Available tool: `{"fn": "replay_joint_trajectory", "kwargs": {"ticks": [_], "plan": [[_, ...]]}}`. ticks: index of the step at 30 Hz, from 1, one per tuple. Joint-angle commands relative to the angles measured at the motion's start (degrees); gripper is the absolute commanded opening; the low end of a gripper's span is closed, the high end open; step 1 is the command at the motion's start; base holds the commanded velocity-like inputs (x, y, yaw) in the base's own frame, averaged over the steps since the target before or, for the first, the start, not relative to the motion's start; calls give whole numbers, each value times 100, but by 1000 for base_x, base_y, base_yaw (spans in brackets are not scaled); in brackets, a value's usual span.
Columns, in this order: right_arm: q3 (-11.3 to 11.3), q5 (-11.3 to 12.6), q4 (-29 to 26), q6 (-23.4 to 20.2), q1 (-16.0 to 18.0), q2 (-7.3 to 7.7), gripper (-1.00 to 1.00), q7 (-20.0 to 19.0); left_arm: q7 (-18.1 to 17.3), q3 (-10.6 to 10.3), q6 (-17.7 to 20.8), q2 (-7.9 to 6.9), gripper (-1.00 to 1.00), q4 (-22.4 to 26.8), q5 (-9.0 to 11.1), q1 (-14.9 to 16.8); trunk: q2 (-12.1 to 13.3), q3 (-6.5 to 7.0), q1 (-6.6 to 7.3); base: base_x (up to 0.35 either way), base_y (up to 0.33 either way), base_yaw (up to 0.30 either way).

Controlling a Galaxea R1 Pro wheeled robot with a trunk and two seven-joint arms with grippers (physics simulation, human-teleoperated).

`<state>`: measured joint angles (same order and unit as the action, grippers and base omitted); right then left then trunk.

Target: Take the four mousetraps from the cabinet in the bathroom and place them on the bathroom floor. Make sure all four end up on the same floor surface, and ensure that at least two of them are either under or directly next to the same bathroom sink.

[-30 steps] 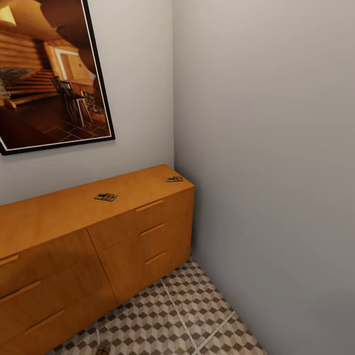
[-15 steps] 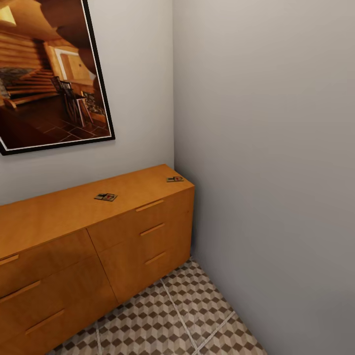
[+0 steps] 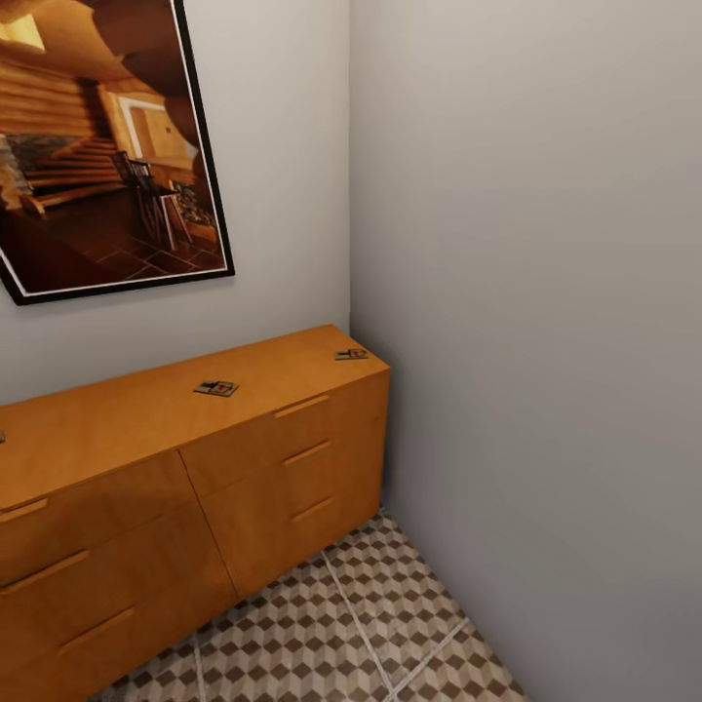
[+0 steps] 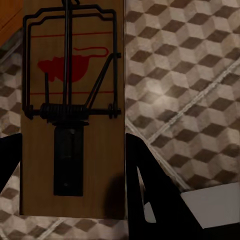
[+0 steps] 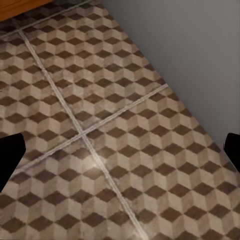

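- Left hand (image 4: 72, 165) gripped a mousetrap (image 4: 72, 107) between its dark fingers (image 4: 150, 190), above the bathroom floor (image 4: 185, 75).
- Right hand (image 5: 120, 150) was spread wide — fingertips (image 5: 10, 152) well apart over bare tiles (image 5: 110, 125).
- Cabinet (image 3: 146, 468) stood in the wall corner; one trap (image 3: 216, 388) lay about midway between the top's front and back edges, another trap (image 3: 351, 354) at its front right corner.
- Framed picture (image 3: 97, 146) hung above.

The cabinet (image 3: 195, 458) runs off the head view's left and bottom edges. A tiny dark speck (image 3: 2, 438) at the cabinet top's left end is cut off, unidentifiable. The picture (image 3: 107, 146) is cropped. The held trap's (image 4: 72, 115) top is cropped, and each right finger (image 5: 10, 155) shows just a tip.
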<state>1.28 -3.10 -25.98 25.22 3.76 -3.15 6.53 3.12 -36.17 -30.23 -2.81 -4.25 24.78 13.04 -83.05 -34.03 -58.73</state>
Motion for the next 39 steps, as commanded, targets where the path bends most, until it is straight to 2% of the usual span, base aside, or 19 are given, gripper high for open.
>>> {"fn": "replay_joint_trajectory", "kwargs": {"ticks": [1, 11, 21, 39], "plan": [[10, -33, 3, 9, 2, 0, 100, 51, 33, -48, 3, 4, -100, -15, -1, 6, -3, -5, 0, 0, 0, 215], [3, -33, 13, 3, 2, -1, 100, 59, 47, -40, 59, 16, -100, -15, 0, 6, -3, -23, 0, 0, -6, 244], [3, -33, 14, 1, 2, 7, 100, 59, 48, -34, 69, 31, -100, -15, 10, 6, -3, -54, 0, 0, -142, 247], [12, -33, 14, 1, 2, 7, 100, 59, 30, -30, 70, 35, -100, -14, 18, 6, -3, -112, 0, 0, -7, 247]]}}
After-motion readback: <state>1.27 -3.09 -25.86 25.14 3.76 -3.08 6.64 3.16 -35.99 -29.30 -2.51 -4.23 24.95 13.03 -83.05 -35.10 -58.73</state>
